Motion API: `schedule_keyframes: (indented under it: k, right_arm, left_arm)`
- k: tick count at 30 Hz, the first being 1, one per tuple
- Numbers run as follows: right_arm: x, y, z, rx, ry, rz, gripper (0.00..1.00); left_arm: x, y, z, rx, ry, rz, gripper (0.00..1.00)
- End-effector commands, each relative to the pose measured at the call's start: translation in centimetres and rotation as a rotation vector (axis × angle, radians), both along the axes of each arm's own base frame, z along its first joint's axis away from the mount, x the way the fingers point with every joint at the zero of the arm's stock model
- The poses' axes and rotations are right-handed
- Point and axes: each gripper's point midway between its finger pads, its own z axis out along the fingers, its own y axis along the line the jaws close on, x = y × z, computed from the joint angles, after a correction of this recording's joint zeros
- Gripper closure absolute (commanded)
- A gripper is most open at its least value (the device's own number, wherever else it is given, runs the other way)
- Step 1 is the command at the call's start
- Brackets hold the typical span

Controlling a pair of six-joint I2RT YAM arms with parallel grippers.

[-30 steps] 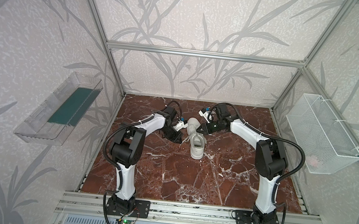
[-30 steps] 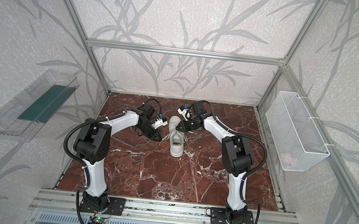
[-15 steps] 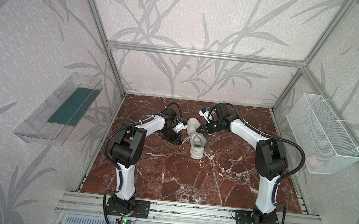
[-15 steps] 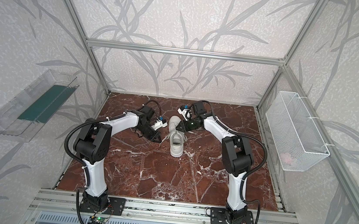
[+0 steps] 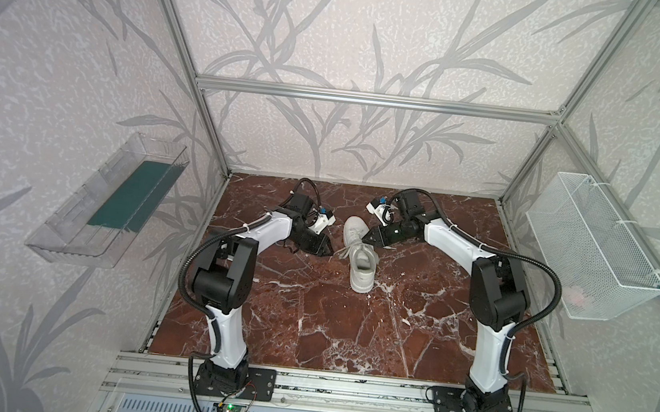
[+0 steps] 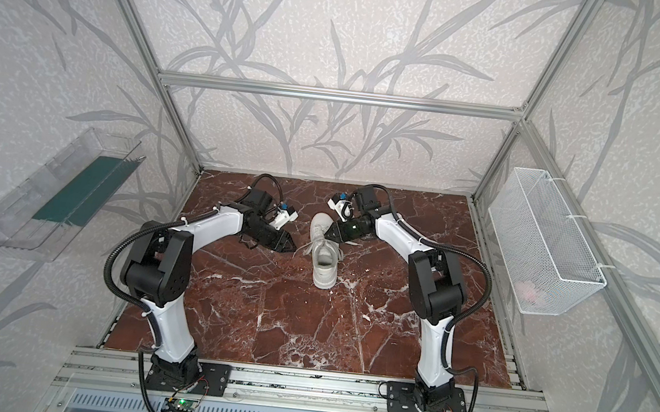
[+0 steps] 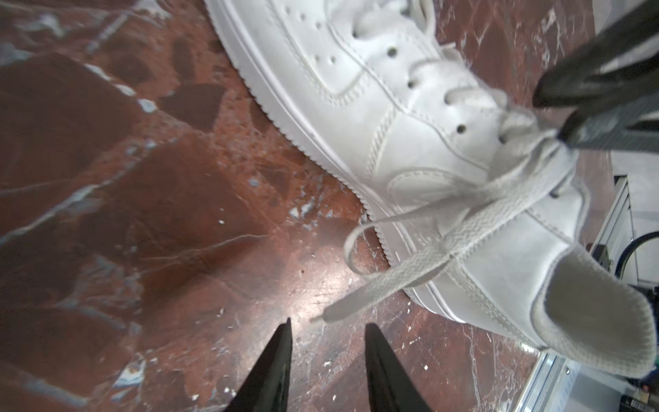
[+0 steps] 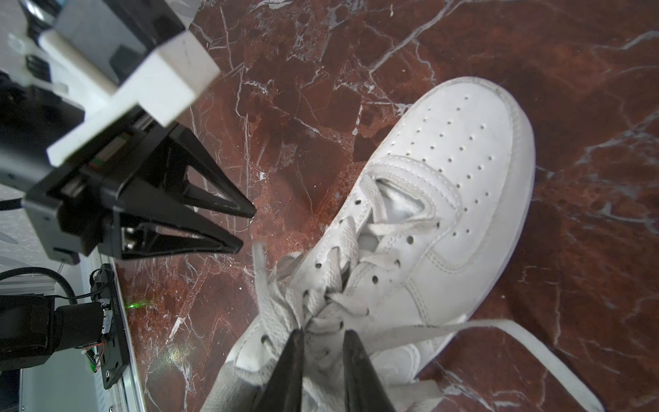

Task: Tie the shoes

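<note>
Left gripper (image 7: pixel 328 324) gaping and empty, right gripper (image 8: pixel 322 333) pinched on laces (image 7: pixel 463 228) atop sneaker (image 5: pixel 362 256).
Marble table (image 5: pixel 348 334) holds white sneaker upright near back centre, toe toward rear wall, between both arms. Laces crossed, no bow visible; one loose lace end (image 7: pixel 330 314) sits just ahead of left fingertips. Step looks like first-knot stage, early in tying. Next move probably: left closes on that loose end and pulls outward while right holds crossing pinned; needs a low, level approach, flat floppy lace could slip.
</note>
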Motion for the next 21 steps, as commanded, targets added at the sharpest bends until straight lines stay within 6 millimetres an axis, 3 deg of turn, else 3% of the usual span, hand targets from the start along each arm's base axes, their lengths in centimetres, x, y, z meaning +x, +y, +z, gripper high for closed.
schedule_keyframes:
  k: [1,7,15,18,21]
  right_arm:
    - [-0.9,-1.1,-0.3,-0.039,0.027,-0.010,0.78]
    - [-0.8,-0.9,-0.2,-0.030,0.028,-0.010,0.78]
    - [-0.9,-0.5,-0.2,-0.032,0.028,0.000,0.78]
    - [-1.0,-0.5,-0.3,-0.034,0.032,0.002,0.78]
    - [-1.1,-0.4,-0.3,-0.032,0.032,0.005,0.78]
  left_arm:
    - [1.5,-1.1,1.4,-0.073,-0.017,0.019,0.63]
    - [0.6,-1.8,3.4,-0.076,-0.150,-0.065,0.63]
    - [1.5,0.8,4.1,0.032,-0.237,0.034,0.52]
    - [1.6,0.9,5.0,0.029,-0.278,0.027,0.49]
    - [1.7,2.5,4.2,0.114,-0.267,0.063,0.46]
